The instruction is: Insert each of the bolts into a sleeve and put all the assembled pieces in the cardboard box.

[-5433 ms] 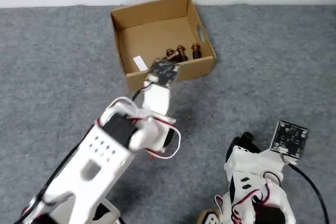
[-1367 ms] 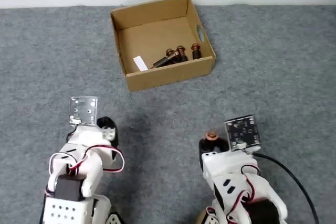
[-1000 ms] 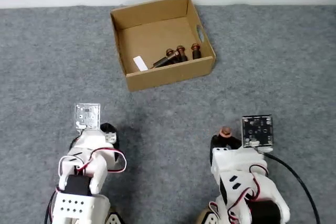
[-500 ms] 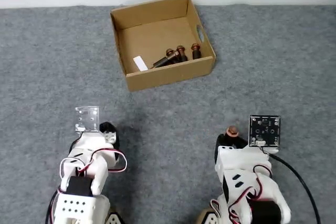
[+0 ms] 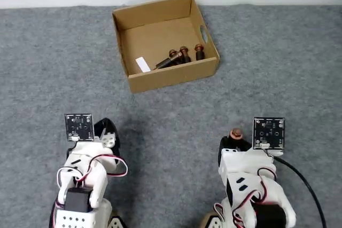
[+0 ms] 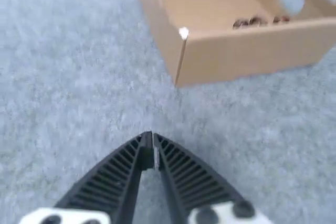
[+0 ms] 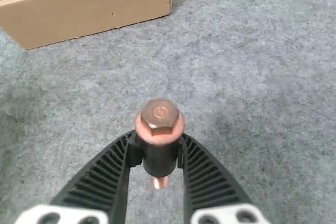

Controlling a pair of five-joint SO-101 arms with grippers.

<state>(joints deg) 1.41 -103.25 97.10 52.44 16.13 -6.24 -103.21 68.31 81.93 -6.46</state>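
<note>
Firmly, the right end effector (image 7: 157, 141) clamps a sleeved bolt (image 7: 159, 120), well apart from the cardboard box (image 7: 89, 6).

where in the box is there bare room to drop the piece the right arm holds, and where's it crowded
Bare: the cardboard box floor along its far wall and far-left corner, behind the white label. Also the grey carpet between box and arms. Crowded: the near-right corner, where the assembled pieces lie together.
</note>
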